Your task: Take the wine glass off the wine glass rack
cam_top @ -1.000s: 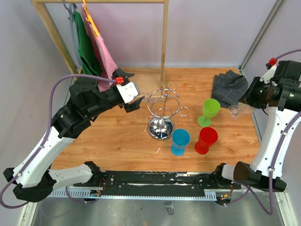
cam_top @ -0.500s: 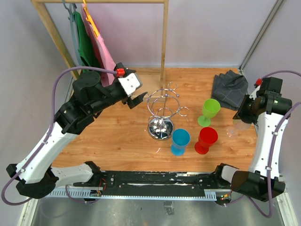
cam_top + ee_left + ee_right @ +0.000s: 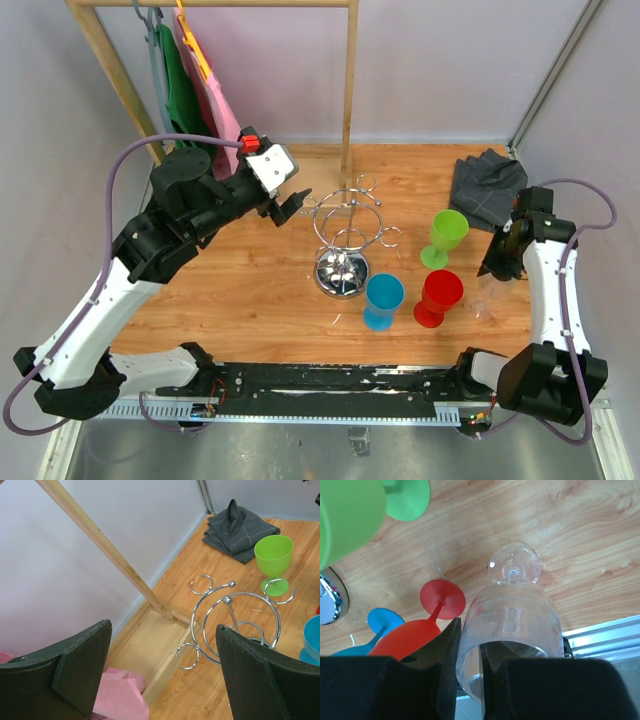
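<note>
The chrome wine glass rack [image 3: 345, 240] stands mid-table with no glass on its loops; it also shows in the left wrist view [image 3: 235, 615]. My right gripper [image 3: 497, 268] is shut on the rim of a clear wine glass [image 3: 483, 300], one finger inside the bowl and one outside. In the right wrist view the glass [image 3: 512, 612] is upright with its foot low over the wood, right of the red cup [image 3: 410, 635]; I cannot tell whether it touches. My left gripper [image 3: 291, 206] is open and empty, just left of the rack.
A green cup [image 3: 446, 236], a red cup [image 3: 437, 297] and a blue cup [image 3: 382, 300] stand right of the rack. A grey cloth [image 3: 487, 187] lies at the back right. A wooden clothes rail [image 3: 349, 90] with hanging cloths stands behind. The table's right edge is close to the glass.
My right arm has lowered and come nearer with the glass, from high at the right to low beside the red cup. My left gripper has shifted slightly up and back.
</note>
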Robot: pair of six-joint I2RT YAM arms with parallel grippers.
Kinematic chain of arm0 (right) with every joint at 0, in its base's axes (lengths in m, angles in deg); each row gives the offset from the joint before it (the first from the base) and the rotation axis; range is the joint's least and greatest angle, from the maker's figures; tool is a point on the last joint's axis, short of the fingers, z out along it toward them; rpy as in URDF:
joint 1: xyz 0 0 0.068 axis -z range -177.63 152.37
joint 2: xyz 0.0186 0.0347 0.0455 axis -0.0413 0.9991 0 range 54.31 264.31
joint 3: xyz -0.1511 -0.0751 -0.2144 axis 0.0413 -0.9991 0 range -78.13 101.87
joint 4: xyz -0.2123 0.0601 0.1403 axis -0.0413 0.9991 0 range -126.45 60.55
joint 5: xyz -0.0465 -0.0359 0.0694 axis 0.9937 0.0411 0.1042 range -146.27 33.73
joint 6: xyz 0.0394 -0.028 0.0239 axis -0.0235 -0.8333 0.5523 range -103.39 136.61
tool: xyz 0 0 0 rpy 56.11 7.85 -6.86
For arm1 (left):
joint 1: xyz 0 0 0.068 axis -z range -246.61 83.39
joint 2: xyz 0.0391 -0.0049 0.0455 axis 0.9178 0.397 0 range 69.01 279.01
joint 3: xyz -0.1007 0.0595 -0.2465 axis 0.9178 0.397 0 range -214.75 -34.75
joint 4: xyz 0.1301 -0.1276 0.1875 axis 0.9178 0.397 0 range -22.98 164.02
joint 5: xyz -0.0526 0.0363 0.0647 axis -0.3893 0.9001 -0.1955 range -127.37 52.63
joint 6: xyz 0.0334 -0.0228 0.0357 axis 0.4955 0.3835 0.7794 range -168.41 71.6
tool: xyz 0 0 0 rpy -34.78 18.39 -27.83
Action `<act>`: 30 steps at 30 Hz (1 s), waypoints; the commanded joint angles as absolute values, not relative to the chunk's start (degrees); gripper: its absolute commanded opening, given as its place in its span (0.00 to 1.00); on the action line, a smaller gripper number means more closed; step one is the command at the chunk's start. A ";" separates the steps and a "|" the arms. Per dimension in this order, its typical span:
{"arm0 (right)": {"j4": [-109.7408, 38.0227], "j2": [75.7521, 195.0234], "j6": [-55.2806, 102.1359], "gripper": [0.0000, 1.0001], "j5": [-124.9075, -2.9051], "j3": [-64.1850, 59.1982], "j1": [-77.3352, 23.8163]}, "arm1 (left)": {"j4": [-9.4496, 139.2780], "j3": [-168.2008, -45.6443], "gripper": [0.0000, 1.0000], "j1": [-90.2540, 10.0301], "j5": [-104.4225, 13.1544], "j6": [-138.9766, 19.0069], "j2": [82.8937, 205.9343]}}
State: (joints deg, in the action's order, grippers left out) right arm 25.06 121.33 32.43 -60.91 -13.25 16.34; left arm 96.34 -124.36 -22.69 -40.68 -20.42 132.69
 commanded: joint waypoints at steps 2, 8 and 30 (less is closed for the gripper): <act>21.29 119.40 35.42 0.01 -57.76 -16.73 13.90 | 95.78 -125.22 0.89 -22.58 -39.97 -20.85 132.96; 21.03 119.64 35.99 0.01 -56.07 -16.68 13.07 | 95.50 -124.83 0.90 -22.58 -40.74 -20.51 133.29; 25.50 116.22 35.80 0.53 -57.47 -13.88 13.04 | 95.98 -122.97 0.89 -22.58 -40.98 -20.28 131.40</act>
